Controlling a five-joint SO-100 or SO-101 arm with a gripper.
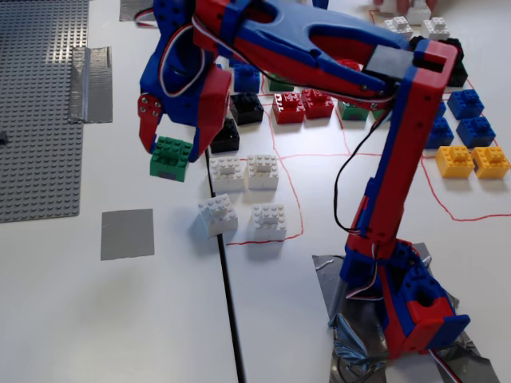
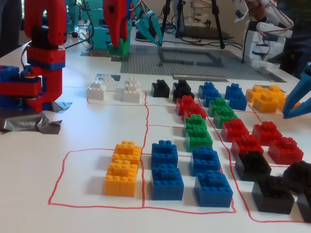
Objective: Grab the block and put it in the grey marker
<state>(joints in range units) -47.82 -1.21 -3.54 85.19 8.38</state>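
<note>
The green block [image 1: 170, 158] is a small studded brick held between the red jaws of my gripper [image 1: 172, 150], which is shut on it. It hangs above the white table, left of the white bricks. In a fixed view from the low side, the gripper [image 2: 118, 42] holds the block [image 2: 119, 48] well above the table surface. The grey marker [image 1: 127, 234], a flat matte dark-grey square, lies on the table below and to the left of the block, with nothing on it.
Several white bricks [image 1: 245, 172] sit just right of the block, black bricks [image 1: 224, 137] behind. A silver tape strip [image 1: 90, 84] and a grey studded baseplate [image 1: 36, 120] lie at left. Red, blue and yellow bricks [image 2: 165, 170] fill red-outlined zones. The arm base [image 1: 411, 311] stands at right.
</note>
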